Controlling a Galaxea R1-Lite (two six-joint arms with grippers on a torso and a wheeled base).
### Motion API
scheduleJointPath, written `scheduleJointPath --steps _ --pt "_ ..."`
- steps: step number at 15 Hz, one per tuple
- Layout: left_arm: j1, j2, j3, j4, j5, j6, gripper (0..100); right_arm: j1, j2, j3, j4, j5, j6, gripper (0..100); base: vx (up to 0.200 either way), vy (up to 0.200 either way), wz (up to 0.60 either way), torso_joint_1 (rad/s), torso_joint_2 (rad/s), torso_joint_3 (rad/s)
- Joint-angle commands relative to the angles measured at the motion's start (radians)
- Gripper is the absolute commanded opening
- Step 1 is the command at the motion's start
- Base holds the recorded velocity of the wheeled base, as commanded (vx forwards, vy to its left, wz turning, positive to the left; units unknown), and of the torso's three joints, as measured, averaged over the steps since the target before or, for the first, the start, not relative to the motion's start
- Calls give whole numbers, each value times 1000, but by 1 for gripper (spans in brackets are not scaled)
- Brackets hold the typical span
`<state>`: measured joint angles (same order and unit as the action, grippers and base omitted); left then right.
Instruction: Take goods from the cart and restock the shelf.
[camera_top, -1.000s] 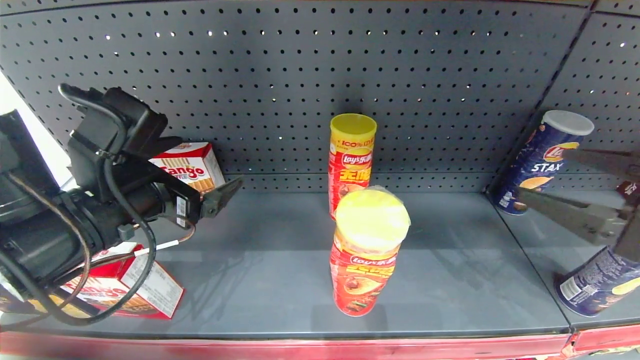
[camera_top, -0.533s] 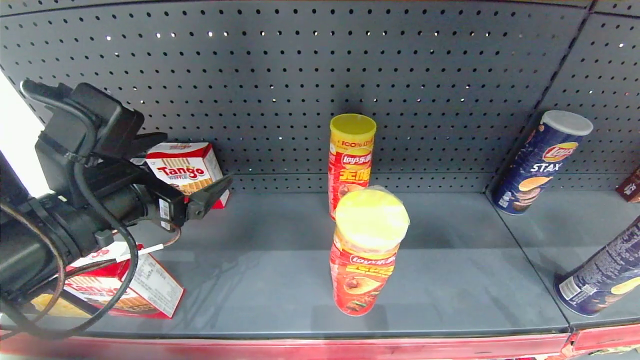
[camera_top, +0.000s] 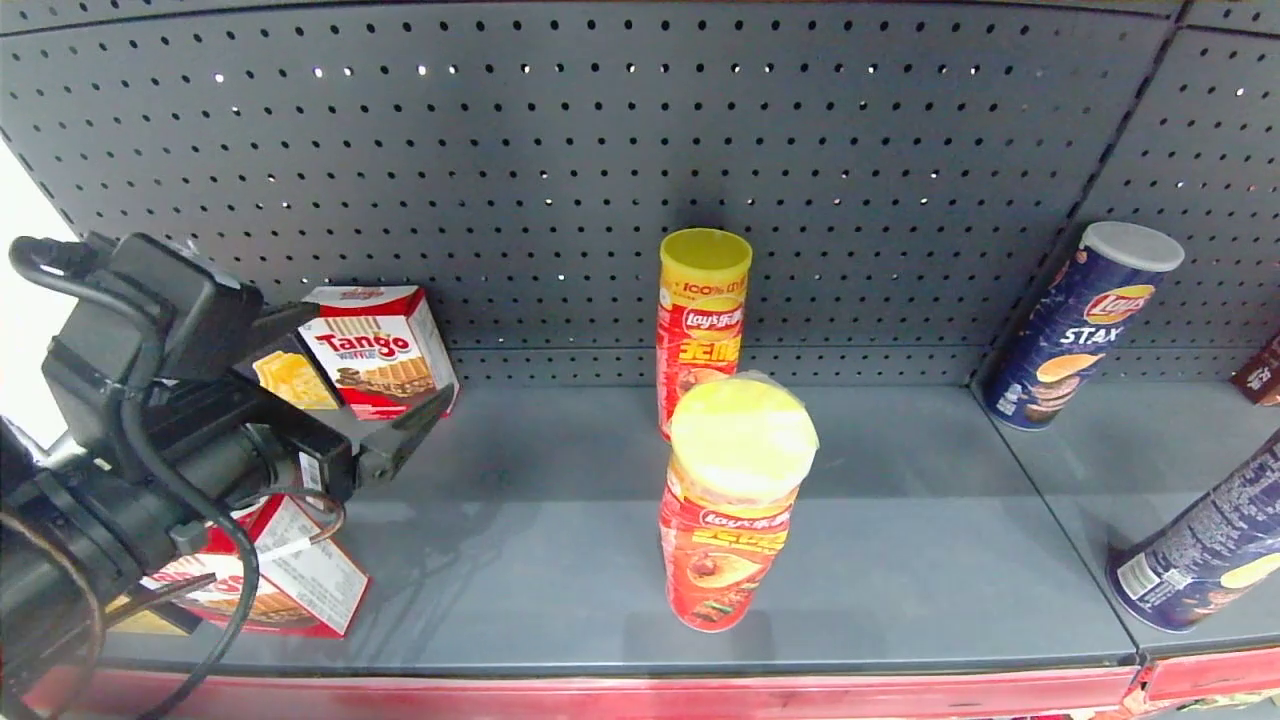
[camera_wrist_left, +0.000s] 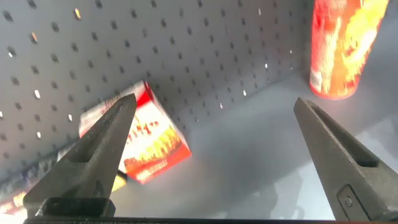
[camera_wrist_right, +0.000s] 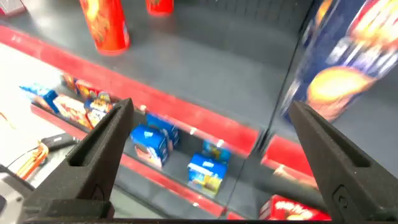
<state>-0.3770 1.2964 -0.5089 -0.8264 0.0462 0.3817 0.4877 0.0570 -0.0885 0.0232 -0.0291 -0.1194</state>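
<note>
grey shelf (camera_top: 520, 560) — dark pegboard (camera_top: 600, 150) behind, red lip (camera_top: 600, 695)

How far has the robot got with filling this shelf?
Already shelved: two wafer boxes, two red chip cans and two blue chip cans. In hand: nothing; the left gripper and right gripper are both open and empty. Left: probably more trips, since the shelf has bare room.
</note>
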Motion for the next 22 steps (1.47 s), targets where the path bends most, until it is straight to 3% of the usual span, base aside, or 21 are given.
scheduleJointPath --steps 1,3,4,7,9,10,12,13,14,15,16,22 --pt "1 -54 55 3 0 0 100 -8 -57 62 -17 2 14 100 0 0 0 0 0 0" --pt "13 -75 76 4 0 0 100 -69 -57 61 -17 -5 20 100 0 0 0 0 0 0" --pt "15 -75 70 6 -2 0 100 -193 -5 61 -16 -5 26 100 0 0 0 0 0 0" --pt "9 -74 67 4 -3 0 100 -457 44 61 -16 -11 29 100 0 0 0 0 0 0" --pt "7 -72 69 4 -3 0 100 -535 1 67 -26 -3 72 100 0 0 0 0 0 0" --pt "7 -74 70 4 -5 0 100 -520 -20 66 -25 0 99 100 0 0 0 0 0 0" --pt "6 -74 69 4 -5 0 100 -503 -57 67 -26 178 95 100 0 0 0 0 0 0" --pt "3 -72 67 4 -5 2 100 -503 -57 69 -25 198 98 100 0 0 0 0 0 0" --pt "0 -71 66 4 -5 2 100 -505 -57 67 -23 94 99 100 0 0 0 0 0 0" --pt "1 -71 64 4 -5 0 100 -505 -57 89 -22 -98 133 100 0 0 0 0 0 0" --pt "0 -71 66 6 -5 0 100 -505 -57 89 -20 -52 119 100 0 0 0 0 0 0" --pt "6 -71 79 3 -5 2 100 -505 -57 89 -22 -44 110 100 0 0 0 0 0 0"
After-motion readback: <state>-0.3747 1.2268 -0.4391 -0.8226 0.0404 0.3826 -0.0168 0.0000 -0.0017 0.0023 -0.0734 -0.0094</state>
